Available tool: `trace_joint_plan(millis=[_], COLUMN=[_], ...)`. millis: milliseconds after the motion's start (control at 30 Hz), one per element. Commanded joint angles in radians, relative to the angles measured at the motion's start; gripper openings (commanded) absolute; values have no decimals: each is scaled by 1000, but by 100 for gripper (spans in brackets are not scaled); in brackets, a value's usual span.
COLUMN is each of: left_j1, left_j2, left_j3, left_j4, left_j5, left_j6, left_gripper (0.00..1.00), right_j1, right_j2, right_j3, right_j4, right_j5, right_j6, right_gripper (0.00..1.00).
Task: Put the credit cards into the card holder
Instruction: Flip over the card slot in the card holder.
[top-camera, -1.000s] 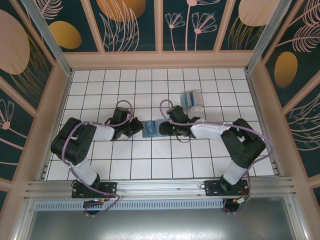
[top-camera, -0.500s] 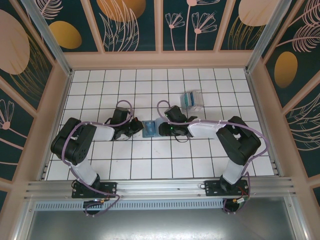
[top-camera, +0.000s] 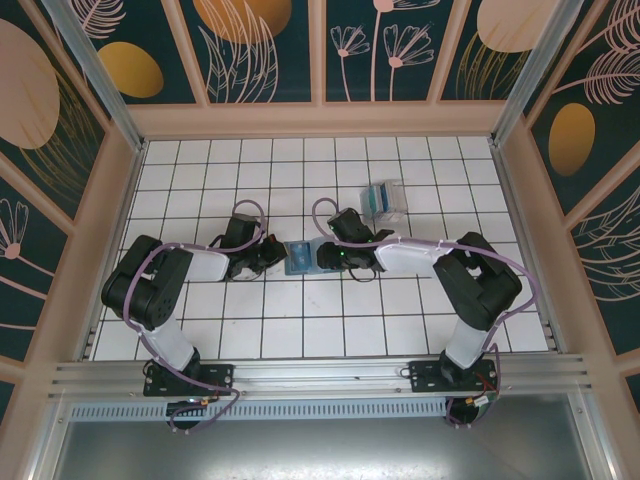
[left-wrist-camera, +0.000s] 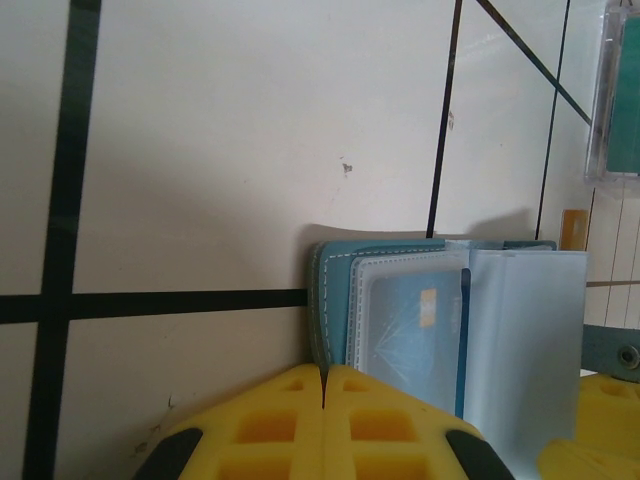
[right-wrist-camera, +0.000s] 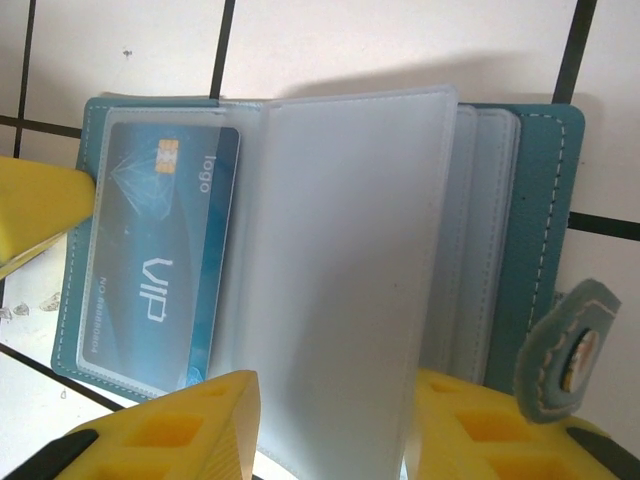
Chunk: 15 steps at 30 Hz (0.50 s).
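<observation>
Desk (top-camera: 250, 320), white tiles with a dark grid. The card holder (top-camera: 299, 257) lies open at mid-desk, between the two arms.

- Left gripper (left-wrist-camera: 323, 372): jaws together, tips against the holder's left edge. Can't tell whether they pinch the cover or only press on it. One of its yellow fingers (right-wrist-camera: 40, 210) sits at that edge in the right wrist view.
- Right gripper (right-wrist-camera: 332, 385): comes in from the holder's right. Jaws apart, not clamped on anything. A clear sleeve leaf (right-wrist-camera: 340, 230) stands up between them.
- Blue card (right-wrist-camera: 160, 250), chip and "VIP" print: already seated in the pocket on the left half. Its long axis runs parallel to the spine fold.
- Snap tab (right-wrist-camera: 570, 350) hangs off the cover beside the right jaw.
- Clear plastic box (top-camera: 383, 198): far and right of the holder, well apart from it, blue-teal cards inside. The count can't be read.

Judgement: the key relation is box to holder. The remaining cards lie far-right of the open pockets, on the right arm's side, so the right arm is nearer for the fetch. The left arm is placed to keep the holder from sliding. A fresh card would need its long axis lined up with the seated one to enter the next sleeve.
</observation>
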Motion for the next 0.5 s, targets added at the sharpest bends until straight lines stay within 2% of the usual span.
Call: trace_joint_plan(millis=[0,200,333,467], left_j1=[-5,-5,-5,-5], left_j2=[25,24,25,23], left_j3=[13,16,16,16], left_j4=[-56,-61,-61,-57], left_j5=[10,11,12,10], left_j6=[11,11,11,4], left_gripper=[0,0,0,0], right_j1=[9,9,9,10], right_j2=[-22,-36,-59,-69], right_j3=[31,25,-7,-25], right_j4=[-20,-11,72,151], right_j5=[9,33,-49,-125], right_j6=[-20,-32,-42,-29], right_gripper=[41,43,41,34])
